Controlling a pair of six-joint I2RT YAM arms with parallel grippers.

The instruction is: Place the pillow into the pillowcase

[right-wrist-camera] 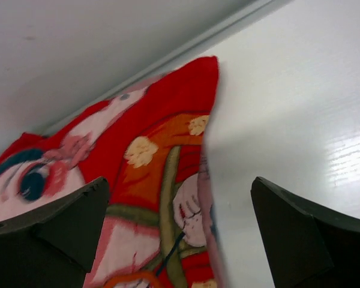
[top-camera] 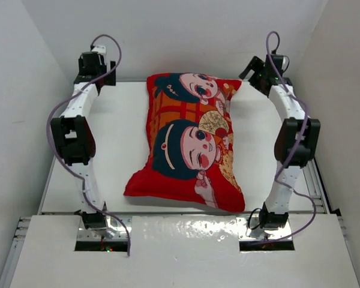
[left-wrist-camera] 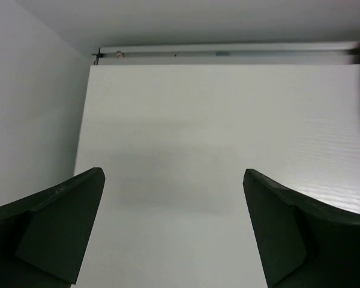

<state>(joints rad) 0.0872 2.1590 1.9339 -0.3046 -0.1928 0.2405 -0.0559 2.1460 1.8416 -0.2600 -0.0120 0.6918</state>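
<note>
Setting: robot test cell, laboratory type. Evidence: white tabletop (top-camera: 126,120) boxed in by plain white panel walls (top-camera: 24,72) at the left, right and top of the frame. Metal rail (left-wrist-camera: 228,53) along its far edge. Two cabled arms bolted at the bottom: left arm (top-camera: 78,138), right arm (top-camera: 294,144).

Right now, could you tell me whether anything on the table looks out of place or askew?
Nothing looks damaged or spilled. The pillowcase lies plump, slightly askew to the table edges, and no white pillow shows outside it. The left gripper and right gripper are open, holding nothing.
</note>
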